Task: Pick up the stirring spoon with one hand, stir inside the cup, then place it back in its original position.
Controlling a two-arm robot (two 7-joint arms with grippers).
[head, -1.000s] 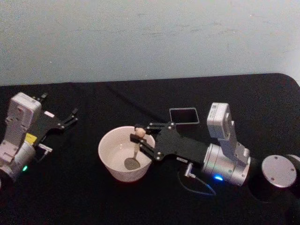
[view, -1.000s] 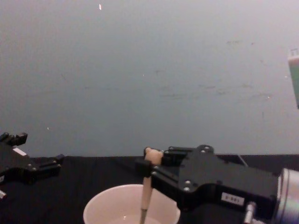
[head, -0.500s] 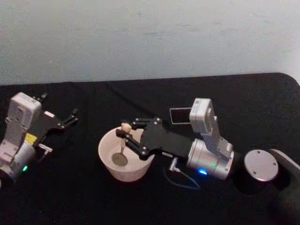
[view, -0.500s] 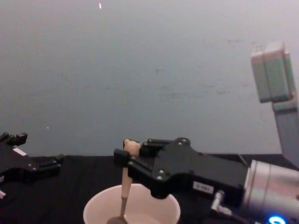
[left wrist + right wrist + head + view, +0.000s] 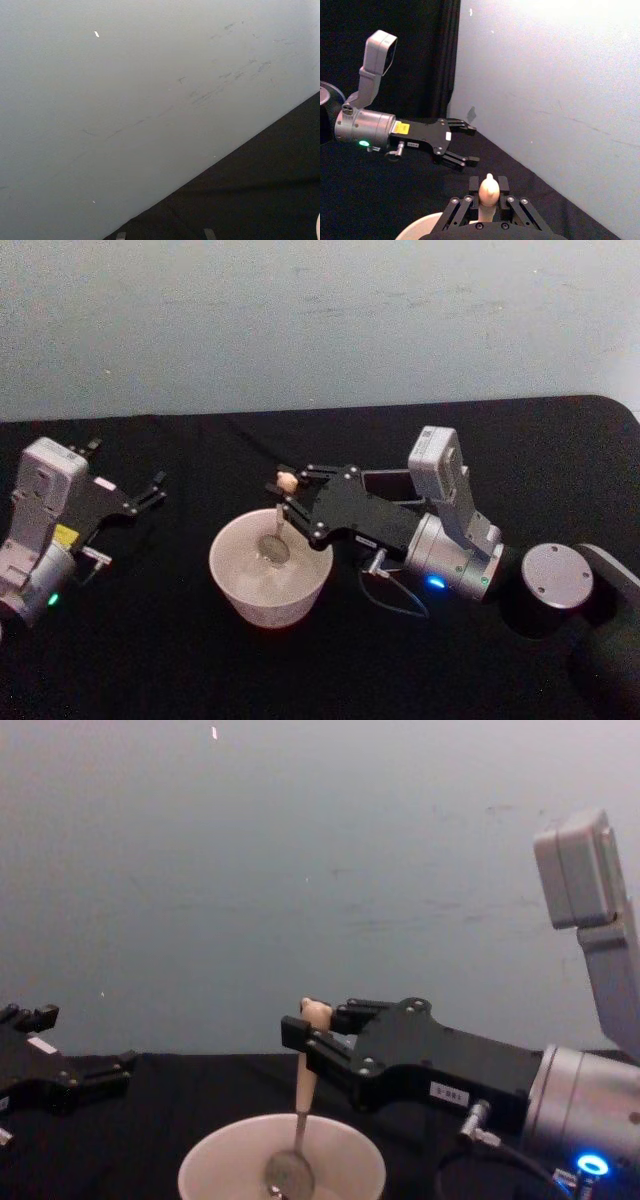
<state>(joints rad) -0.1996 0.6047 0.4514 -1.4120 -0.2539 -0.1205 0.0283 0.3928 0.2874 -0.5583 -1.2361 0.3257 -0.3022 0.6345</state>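
Note:
The off-white cup [image 5: 262, 606] stands on the black table, left of centre. My right gripper [image 5: 288, 498] reaches over its far right rim and is shut on the stirring spoon's [image 5: 277, 530] beige handle just under the bear head. The spoon hangs almost upright, its metal bowl [image 5: 290, 1175] low inside the cup [image 5: 215, 1156]. In the right wrist view the bear head [image 5: 488, 190] pokes up between the fingers. The dark square holder [image 5: 388, 480] stands behind the right gripper, partly hidden by it. My left gripper [image 5: 152, 492] rests open at the table's left, also the left gripper [image 5: 470, 145] in the right wrist view.
A thin cable [image 5: 395, 598] loops on the cloth under my right wrist. The right arm's round grey joint cap [image 5: 557, 576] sits at the right. A pale wall [image 5: 320, 320] closes off the table's far edge.
The right gripper has swept the spoon round inside the cup: from the near right, across to the left, now to the far side. The left arm has stayed still.

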